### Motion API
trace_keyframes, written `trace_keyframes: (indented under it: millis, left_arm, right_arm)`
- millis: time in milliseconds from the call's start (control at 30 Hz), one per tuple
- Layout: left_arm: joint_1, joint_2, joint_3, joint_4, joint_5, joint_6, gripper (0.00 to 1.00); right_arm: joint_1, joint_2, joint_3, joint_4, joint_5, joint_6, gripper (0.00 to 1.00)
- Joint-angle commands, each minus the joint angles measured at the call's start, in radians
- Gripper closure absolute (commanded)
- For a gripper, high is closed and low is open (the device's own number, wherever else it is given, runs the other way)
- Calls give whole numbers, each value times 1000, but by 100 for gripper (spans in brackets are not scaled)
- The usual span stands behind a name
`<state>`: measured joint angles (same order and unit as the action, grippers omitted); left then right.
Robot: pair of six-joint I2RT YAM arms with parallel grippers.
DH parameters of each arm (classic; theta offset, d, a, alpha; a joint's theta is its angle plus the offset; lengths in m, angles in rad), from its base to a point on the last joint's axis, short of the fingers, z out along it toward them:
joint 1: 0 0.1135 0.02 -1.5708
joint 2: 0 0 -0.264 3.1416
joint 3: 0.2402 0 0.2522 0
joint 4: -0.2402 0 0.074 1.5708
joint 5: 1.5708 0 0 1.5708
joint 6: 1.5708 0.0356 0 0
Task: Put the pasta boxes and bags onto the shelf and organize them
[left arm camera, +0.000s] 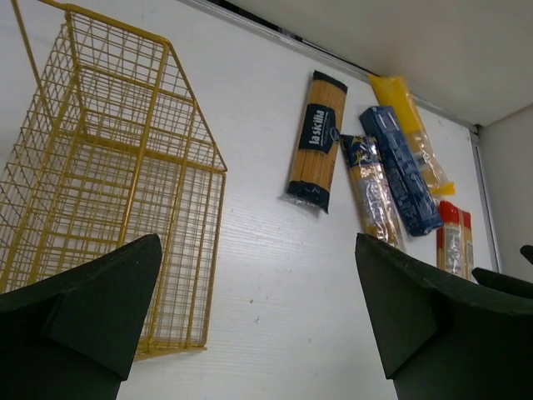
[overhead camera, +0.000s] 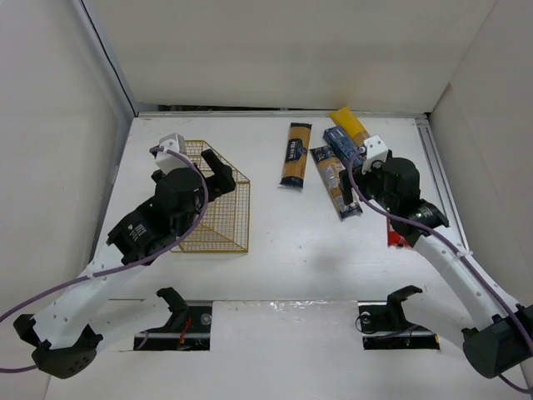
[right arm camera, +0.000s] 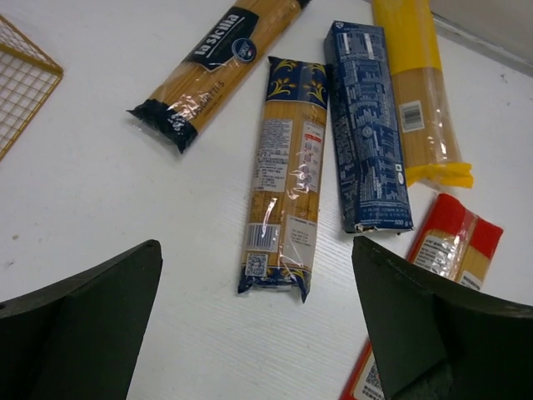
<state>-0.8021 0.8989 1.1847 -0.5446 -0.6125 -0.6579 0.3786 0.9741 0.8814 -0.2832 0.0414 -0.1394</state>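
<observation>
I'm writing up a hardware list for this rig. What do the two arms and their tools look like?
The two match. The left arm and right arm have white link sections and black joint housings. A purple cable trails along each, and a white block sits at each wrist. The left tool and right tool each have two dark, wedge-shaped fingers with no visible markings.

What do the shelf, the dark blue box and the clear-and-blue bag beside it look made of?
The shelf is probably thin metal wire joined in a grid, with a glossy gold-yellow coating. The dark blue box looks like printed cardboard with a fairly matte finish, going by its flat faces and crisp straight edges. The clear-and-blue bag is thin glossy plastic film: it shows glare streaks and wrinkles, and the contents are visible through it.
</observation>
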Motion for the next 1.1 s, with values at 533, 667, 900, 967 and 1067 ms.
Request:
trace_keyframes:
  millis: [533, 667, 900, 967, 1067]
  left_arm:
    - [7, 121, -31, 49, 74, -42, 0]
    - [7, 103, -79, 49, 83, -42, 0]
    - [7, 57, -126, 58, 83, -42, 0]
    - [7, 38, -126, 58, 56, -72, 0]
    - [7, 18, -138, 73, 56, -63, 0]
  right_arm:
    - [148, 909, 658, -54, 229, 389, 0]
    - [148, 1095, 835, -143, 224, 399, 0]
    - [148, 1313, 1060, -235, 213, 419, 0]
    - [135, 1347, 1084, -235, 200, 438, 0]
    - [126, 1400, 1128, -247, 189, 439, 0]
